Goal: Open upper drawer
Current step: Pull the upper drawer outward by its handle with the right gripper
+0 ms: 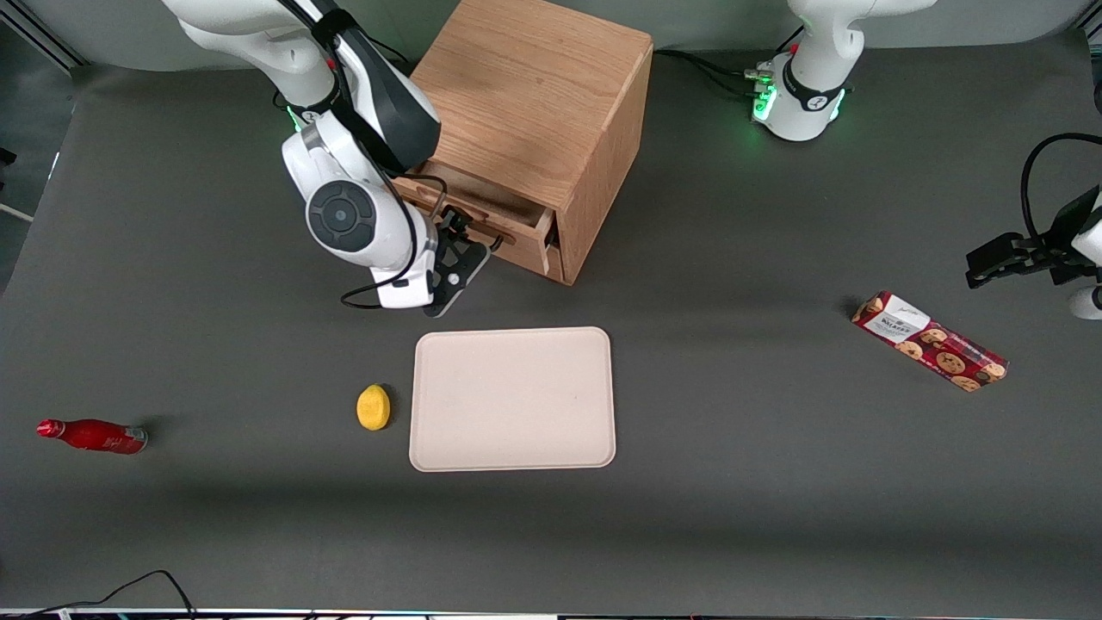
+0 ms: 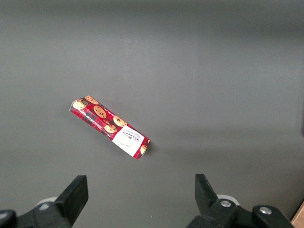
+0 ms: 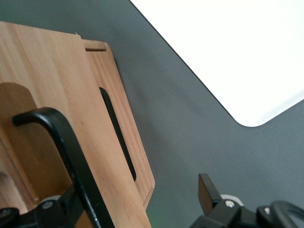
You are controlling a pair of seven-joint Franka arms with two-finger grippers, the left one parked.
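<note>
Reading the front view as a clock face centred on the pale tray (image 1: 512, 399), your oak cabinet (image 1: 534, 95) stands at 12 o'clock on the grey counter (image 1: 732, 482), farther from the front camera than the tray. The upper drawer (image 1: 482, 215) is the topmost one in the cabinet's face, and you can see it standing slightly proud of the cabinet, with a dark gap showing at its end. Your pincer (image 1: 461, 263) sits right in front of that drawer face, at about 11 o'clock from the tray, hanging from the white wrist of the working arm. In the right wrist view its two fingers (image 3: 209, 190) are spread wide apart. The drawer's thin black bar handle (image 3: 71, 156) runs close beside one finger, and the other finger is well clear of it, over bare counter. So the pincer is apart and nothing is clamped in it. A yellow lemon (image 1: 373, 406) lies just beside the tray at 9 o'clock. Much farther out along the same line, toward the working arm's end of the counter, a red bottle (image 1: 93, 436) lies on its side. At roughly 3 o'clock, toward the parked arm's end, a red cookie box (image 1: 930, 341) lies flat and at a slant.
</note>
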